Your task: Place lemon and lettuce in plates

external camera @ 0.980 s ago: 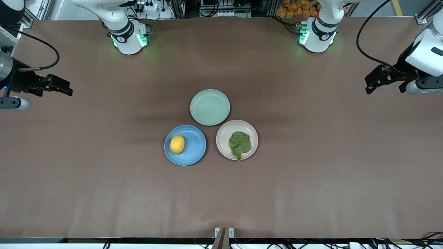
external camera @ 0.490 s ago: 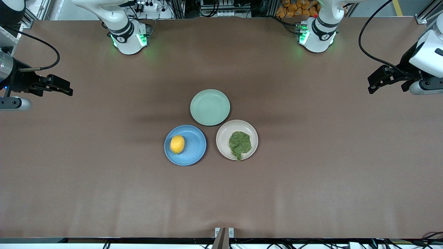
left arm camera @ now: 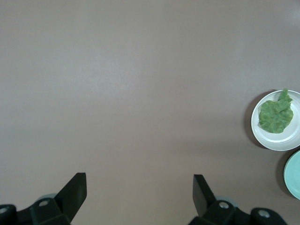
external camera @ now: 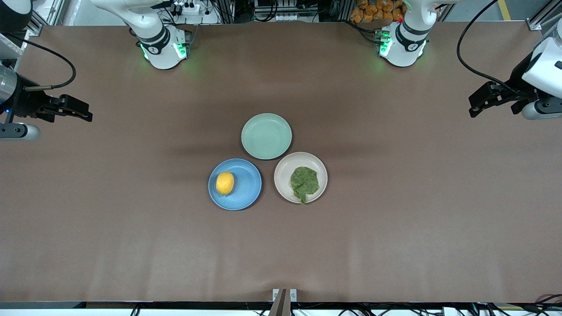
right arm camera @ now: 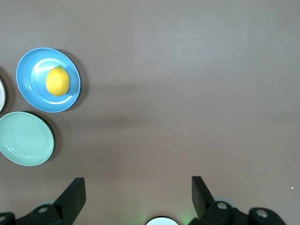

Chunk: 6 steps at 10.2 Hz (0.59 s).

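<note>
Already the lemon (external camera: 225, 183) is seen in the blue plate (external camera: 246, 195) and the lettuce (external camera: 304, 182) in the beige plate (external camera: 283, 169). Left gripper (external camera: 479, 105) and right gripper (external camera: 75, 110), jaws wide and empty, should be kept at the desk (external camera: 395, 228) ends.

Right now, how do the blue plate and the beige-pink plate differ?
The round blue plate holds the small yellow lemon; the round beige-pink plate holds the dark-green wrinkly lettuce leaf. The blue plate lies toward the right arm's end, the beige-pink toward the left arm's. Both look equal in size, shallow and rimmed.
</note>
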{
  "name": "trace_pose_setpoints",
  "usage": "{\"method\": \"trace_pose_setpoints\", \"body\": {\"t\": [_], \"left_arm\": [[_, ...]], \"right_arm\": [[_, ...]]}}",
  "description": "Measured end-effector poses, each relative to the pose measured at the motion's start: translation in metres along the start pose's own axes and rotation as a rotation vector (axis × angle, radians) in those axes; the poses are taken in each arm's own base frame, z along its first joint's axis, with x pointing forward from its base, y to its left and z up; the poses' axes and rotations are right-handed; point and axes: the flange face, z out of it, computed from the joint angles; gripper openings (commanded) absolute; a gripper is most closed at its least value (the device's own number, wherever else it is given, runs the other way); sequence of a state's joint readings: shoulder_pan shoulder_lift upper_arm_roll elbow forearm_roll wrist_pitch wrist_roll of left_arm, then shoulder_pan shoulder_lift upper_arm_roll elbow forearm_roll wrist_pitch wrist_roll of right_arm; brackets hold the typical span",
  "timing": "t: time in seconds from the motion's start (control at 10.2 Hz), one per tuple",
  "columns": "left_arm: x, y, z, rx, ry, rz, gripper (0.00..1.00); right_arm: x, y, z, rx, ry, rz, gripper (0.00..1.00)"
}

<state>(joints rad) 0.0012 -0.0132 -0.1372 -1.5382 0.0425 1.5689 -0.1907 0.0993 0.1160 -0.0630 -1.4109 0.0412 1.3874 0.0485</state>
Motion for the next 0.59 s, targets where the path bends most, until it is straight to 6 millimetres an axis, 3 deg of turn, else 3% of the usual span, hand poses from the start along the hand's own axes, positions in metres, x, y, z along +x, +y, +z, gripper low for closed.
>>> {"method": "trace_pose_setpoints", "body": {"t": [0.59], "left_arm": [[-0.0004, 0.0012, 0.0031, 0.001, -0.007, 0.002, 1.0]], "right_arm": [[-0.0008, 0.0006, 0.0007, 0.0, -0.008, 0.001, 1.0]]}}
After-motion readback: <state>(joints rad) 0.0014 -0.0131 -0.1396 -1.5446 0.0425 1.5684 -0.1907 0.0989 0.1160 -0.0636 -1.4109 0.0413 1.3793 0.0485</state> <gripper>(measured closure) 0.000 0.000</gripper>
